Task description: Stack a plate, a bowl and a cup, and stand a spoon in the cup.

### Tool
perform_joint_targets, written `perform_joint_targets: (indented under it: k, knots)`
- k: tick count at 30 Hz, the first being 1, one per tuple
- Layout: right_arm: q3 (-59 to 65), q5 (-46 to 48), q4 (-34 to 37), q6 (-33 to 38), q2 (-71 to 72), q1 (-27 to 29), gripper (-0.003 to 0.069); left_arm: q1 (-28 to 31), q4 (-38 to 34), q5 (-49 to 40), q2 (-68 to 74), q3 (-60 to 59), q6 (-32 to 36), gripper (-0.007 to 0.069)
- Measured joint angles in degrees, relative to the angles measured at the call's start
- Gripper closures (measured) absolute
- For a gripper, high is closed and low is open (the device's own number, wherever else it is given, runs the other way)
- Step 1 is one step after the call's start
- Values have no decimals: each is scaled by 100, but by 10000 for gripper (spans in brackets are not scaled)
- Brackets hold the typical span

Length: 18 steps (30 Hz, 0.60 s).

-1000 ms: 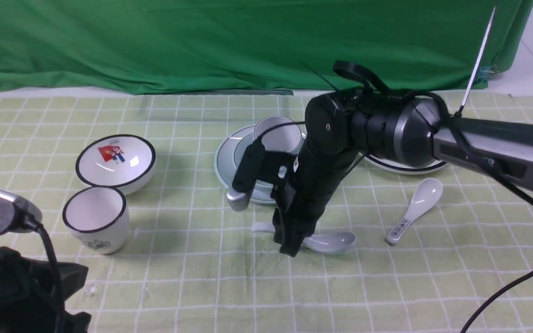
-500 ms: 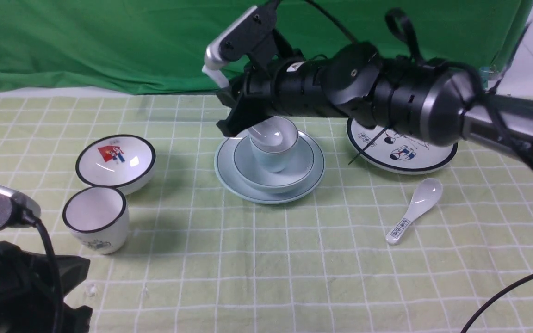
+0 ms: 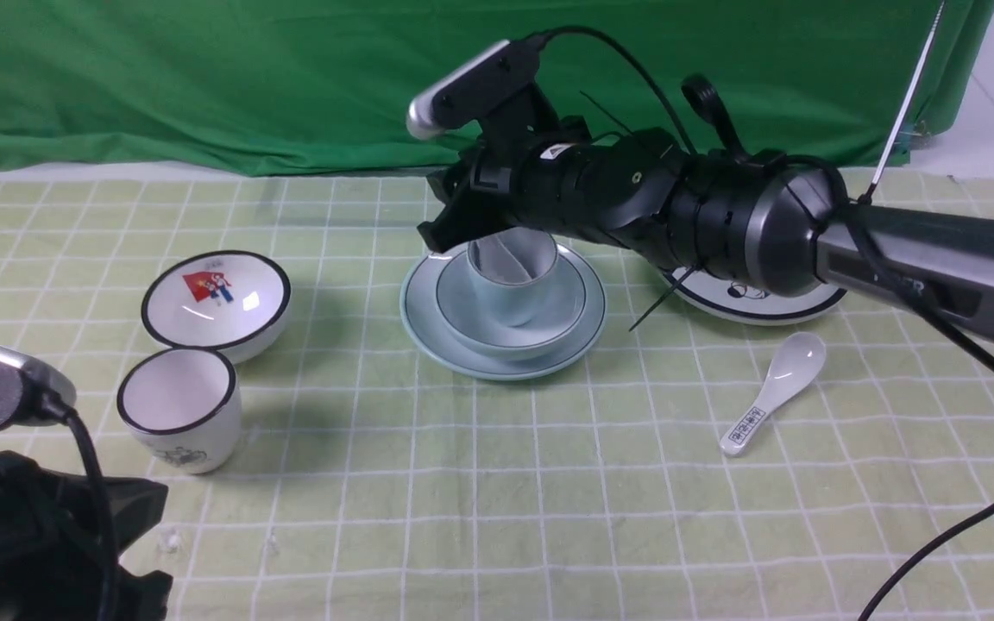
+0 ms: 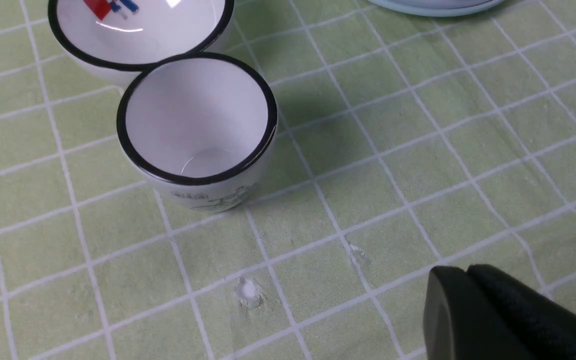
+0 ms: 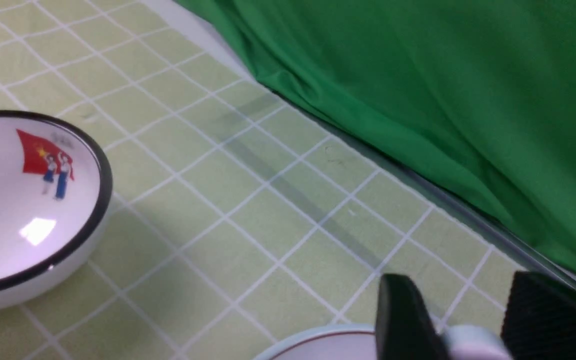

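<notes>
The pale blue-green plate [image 3: 428,332] lies mid-table with the matching bowl [image 3: 566,310] on it and the cup [image 3: 506,297] standing in the bowl. The plain white spoon [image 3: 506,256] leans inside the cup, bowl end down. My right gripper [image 3: 449,226] hovers just above the cup's rim. In the right wrist view the right gripper [image 5: 458,281] has the spoon's handle end [image 5: 473,345] between its pads, but has let go of it. My left gripper [image 4: 463,272] is shut and empty, low at the near left, apart from the stack.
A white black-rimmed bowl with a red picture [image 3: 215,297] and a white black-rimmed cup [image 3: 178,418] stand at the left. A cartoon plate [image 3: 756,302] sits partly behind my right arm. A spoon with a printed handle [image 3: 773,388] lies at the right. A green curtain [image 3: 290,78] closes the back.
My right gripper picked the plain spoon up from the cloth in front of the plate, carried it over the cup and lowered it into the cup. The left arm stayed still.
</notes>
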<state>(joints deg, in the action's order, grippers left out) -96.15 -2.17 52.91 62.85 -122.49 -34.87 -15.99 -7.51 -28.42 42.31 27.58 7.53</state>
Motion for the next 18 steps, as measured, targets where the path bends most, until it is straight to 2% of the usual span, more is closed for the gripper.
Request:
perform_joint_targets:
  k: [2,4,9,10,11,12,13,14,15,16,17,18]
  knots:
    - [0,58,0,0,182,0,333,0,10,-5,0,0,0,656]
    - [5,315,-158,0,554,0,372,0,53,16,0,0,0,656]
    - [0,1780,-1137,-170,1931,1,557,0,164,172,0,0,0,656]
    - [0,1781,-1199,-205,1997,1,566,0,168,180,0,0,0,656]
    - [-6,2319,-1851,-707,2599,1,624,0,171,249,0,0,0,656]
    - [-11,2363,-2026,-852,2727,1,628,0,171,266,0,0,0,656]
    - [-11,2644,-2805,-1446,3212,1,647,0,171,325,0,0,0,656]
    - [-11,2667,-2805,-1446,3213,1,648,0,171,330,0,0,0,656]
    - [81,2761,-3745,-2146,3725,1,649,0,171,394,0,0,0,656]
    - [102,2761,-3842,-2218,3788,1,649,0,171,405,0,0,0,656]
    - [421,2703,-4675,-2910,4321,6,649,0,171,484,0,0,0,656]
    - [633,2627,-4984,-3195,4507,6,649,0,171,516,0,0,0,656]
